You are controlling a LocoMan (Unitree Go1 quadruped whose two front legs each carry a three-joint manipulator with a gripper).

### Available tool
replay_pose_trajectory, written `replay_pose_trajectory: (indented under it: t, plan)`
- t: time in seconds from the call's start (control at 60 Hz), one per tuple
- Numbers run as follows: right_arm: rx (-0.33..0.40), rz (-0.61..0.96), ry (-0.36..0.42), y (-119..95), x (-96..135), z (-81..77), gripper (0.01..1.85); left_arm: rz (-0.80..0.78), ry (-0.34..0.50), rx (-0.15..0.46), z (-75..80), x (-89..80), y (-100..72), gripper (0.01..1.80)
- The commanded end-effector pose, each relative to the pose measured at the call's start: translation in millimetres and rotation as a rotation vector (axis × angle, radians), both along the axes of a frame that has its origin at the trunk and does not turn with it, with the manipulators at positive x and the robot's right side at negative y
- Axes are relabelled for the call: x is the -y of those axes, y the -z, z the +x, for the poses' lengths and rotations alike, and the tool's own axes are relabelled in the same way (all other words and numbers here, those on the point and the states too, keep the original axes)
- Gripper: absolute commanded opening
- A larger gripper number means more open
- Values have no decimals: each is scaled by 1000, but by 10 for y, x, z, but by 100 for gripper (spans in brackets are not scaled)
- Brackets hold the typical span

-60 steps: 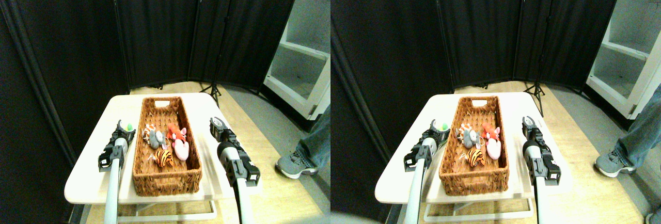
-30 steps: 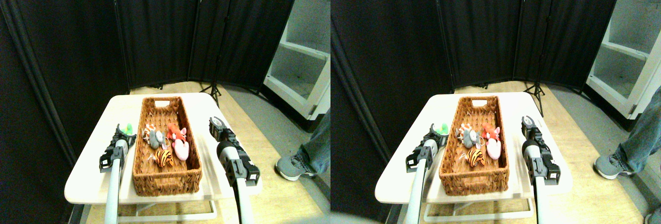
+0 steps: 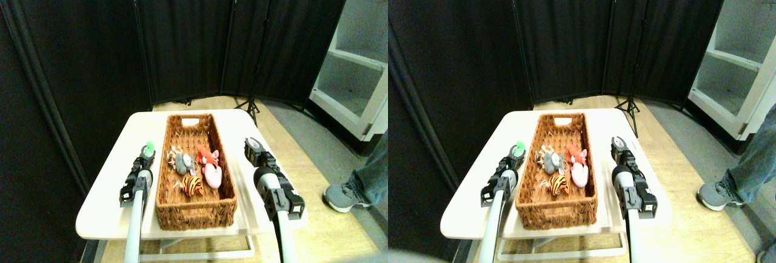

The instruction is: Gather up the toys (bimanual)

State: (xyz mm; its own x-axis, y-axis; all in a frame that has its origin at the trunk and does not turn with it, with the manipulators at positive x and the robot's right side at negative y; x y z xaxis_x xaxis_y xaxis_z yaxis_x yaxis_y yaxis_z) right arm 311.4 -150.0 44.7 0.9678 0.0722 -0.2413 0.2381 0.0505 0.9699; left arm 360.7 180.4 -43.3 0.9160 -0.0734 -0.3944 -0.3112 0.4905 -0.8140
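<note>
A long brown wicker basket point(image 3: 196, 211) stands lengthwise in the middle of the white table point(image 3: 109, 196). Several toys lie in it: an orange striped tiger point(image 3: 193, 185), a pink one point(image 3: 213, 176), a red one point(image 3: 206, 154), a grey one point(image 3: 183, 165) and a spotted white one point(image 3: 174, 151). A green toy point(image 3: 148, 149) sits left of the basket, just outside its wall. My left gripper point(image 3: 147, 156) is shut on that green toy. Right of the basket, my right gripper point(image 3: 252, 146) stands open above the table with nothing between its fingers.
Black curtain panels point(image 3: 182, 33) close off the back and left. A white shelf unit point(image 3: 354, 63) stands at the back right, and a tripod foot point(image 3: 251, 104) behind the table. A person's shoe point(image 3: 344, 194) and jeans leg point(image 3: 374, 157) are at the right.
My left gripper's jaws have narrowed around the green toy, and the left arm has shifted slightly toward the basket. The right arm has barely moved.
</note>
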Motion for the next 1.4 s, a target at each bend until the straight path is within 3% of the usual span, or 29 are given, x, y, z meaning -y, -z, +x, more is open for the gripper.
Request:
replay_pose_trajectory:
  t: [0.017,0.25,0.417,0.567,0.767,0.9,0.967,1.083,1.15,1.283,1.4]
  plan:
    - [60,-21,5,-94,-7,17,1,9,-13,-14,13,38,21,1]
    - [65,-25,5,-99,11,19,1,39,18,19,-33,55,-208,1]
    - [65,-26,13,-95,23,27,1,52,89,94,-77,92,-575,1]
    - [69,-16,-6,-92,25,30,1,33,178,149,-121,240,-956,1]
    - [62,-13,-2,-105,21,19,1,25,222,184,-167,497,-1228,1]
    - [65,-14,-8,-106,35,14,1,-7,251,193,-174,635,-1313,1]
    - [65,-8,-1,-102,44,11,1,-46,298,206,-161,793,-1372,1]
    - [67,-9,11,-106,50,1,1,-66,306,202,-188,966,-1427,1]
    - [72,-19,9,-112,66,-12,1,-126,310,196,-220,1148,-1469,1]
    - [78,-7,-2,-107,93,-19,1,-171,326,194,-254,1368,-1467,1]
    - [83,-1,7,-106,111,-27,1,-166,332,188,-269,1425,-1413,1]
